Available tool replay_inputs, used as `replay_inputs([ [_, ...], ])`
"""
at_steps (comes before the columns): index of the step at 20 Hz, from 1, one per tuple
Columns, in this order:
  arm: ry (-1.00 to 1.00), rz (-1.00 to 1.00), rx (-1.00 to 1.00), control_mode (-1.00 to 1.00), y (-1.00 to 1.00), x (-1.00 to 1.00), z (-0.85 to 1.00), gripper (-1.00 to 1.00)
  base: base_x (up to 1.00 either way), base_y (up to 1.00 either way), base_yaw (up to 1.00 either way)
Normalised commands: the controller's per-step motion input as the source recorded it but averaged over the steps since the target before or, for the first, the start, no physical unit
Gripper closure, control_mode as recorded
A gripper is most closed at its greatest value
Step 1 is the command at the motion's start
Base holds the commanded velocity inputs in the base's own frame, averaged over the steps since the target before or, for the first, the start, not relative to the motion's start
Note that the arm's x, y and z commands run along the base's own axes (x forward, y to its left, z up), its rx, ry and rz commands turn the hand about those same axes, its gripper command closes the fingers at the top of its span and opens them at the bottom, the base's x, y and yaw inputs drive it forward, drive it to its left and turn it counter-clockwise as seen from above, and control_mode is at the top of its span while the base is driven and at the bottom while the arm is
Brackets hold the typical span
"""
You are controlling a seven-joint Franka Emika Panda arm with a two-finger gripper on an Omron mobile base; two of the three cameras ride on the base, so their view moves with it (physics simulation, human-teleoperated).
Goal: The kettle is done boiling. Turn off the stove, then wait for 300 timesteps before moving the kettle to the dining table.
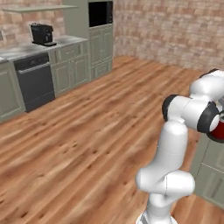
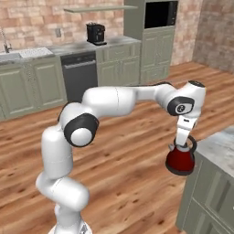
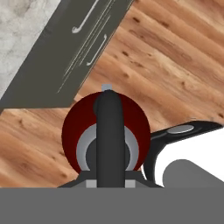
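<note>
Kettle (image 2: 180, 161) hangs in the air over wood floor (image 2: 128, 173), held by the gripper (image 2: 183, 145) from above. Fingers are clamped together on the kettle's arched handle; in the hand view the dark handle (image 3: 109, 131) runs straight up the middle between the tips, with the red body (image 3: 72, 127) round beneath it and the lid ring centred under the hand.

Kettle sits upright, not tilted as far as I can tell. It is just beside the corner of a pale counter (image 2: 221, 146) with grey-green cabinet fronts (image 2: 208, 192) below, at right in the right base view. Kettle bottom is a little above the countertop level, out past the counter's corner, apart from it. Hand view shows the same counter (image 3: 22, 35) top left, marbled grey, with a dark cabinet face (image 3: 74, 48) and thin handles running diagonally next to it.

Left base view: only a sliver of red kettle (image 1: 218, 131) at the right edge, behind the arm's (image 1: 175, 144) elbow.

Arm reaches out forward and right, wrist pointing down.

Background: far wall has cabinets, a dishwasher (image 2: 80, 75), a coffee machine (image 2: 96, 33) on the counter, a sink (image 2: 34, 51) at left and a tall unit with a black microwave (image 2: 160, 13). Brick walls all round.
</note>
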Motion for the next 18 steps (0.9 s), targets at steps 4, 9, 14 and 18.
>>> replay_inputs([
  [4, 0.0, 0.0, 0.0, 1.0, 0.0, 0.0, 0.0, 1.0, 0.3, 0.62, -0.38],
  [9, 0.0, 0.0, 0.0, 1.0, 0.0, 0.0, 0.0, 1.0, 0.28, 0.77, -0.41],
  [14, 0.0, 0.0, 0.0, 1.0, 0.0, 0.0, 0.0, 1.0, 0.28, 0.74, -0.42],
  [18, 0.0, 0.0, 0.0, 1.0, 0.0, 0.0, 0.0, 1.0, 0.34, 0.55, -0.41],
])
